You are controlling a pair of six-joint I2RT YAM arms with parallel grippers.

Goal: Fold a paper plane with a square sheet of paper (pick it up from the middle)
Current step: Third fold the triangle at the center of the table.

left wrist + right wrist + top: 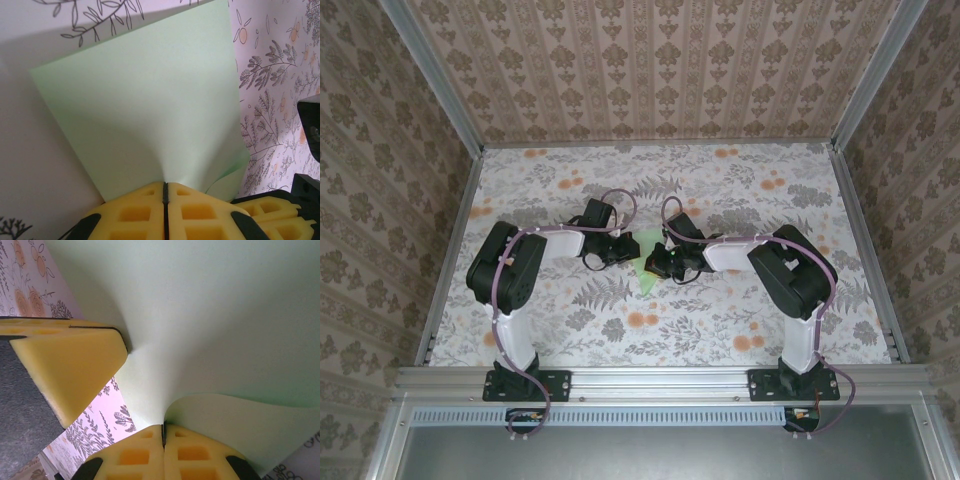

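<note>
Mint-green square sheet of paper [645,272], thin and unmarked, sits at the middle of the bench, where two black robot arms meet and appear to hold it just off the surface. From the left wrist, the left tool [165,186] has its yellow foam pads pressed together on one edge of the sheet, which fans away from the grip as a single smooth, open surface. From the right wrist, the right tool [163,429] is likewise clamped on the paper, just beside the left tool's pad [65,370], and the sheet bows into a soft curl there. No sharp crease, point or wing shape can be seen. The pick-up therefore looks done and the folding barely begun: the centre crease, the nose folds and the wings all appear to remain. Beneath lies the grey-and-orange floral tablecloth [740,190] covering the bench, enclosed by brown patterned walls [650,70].
</note>
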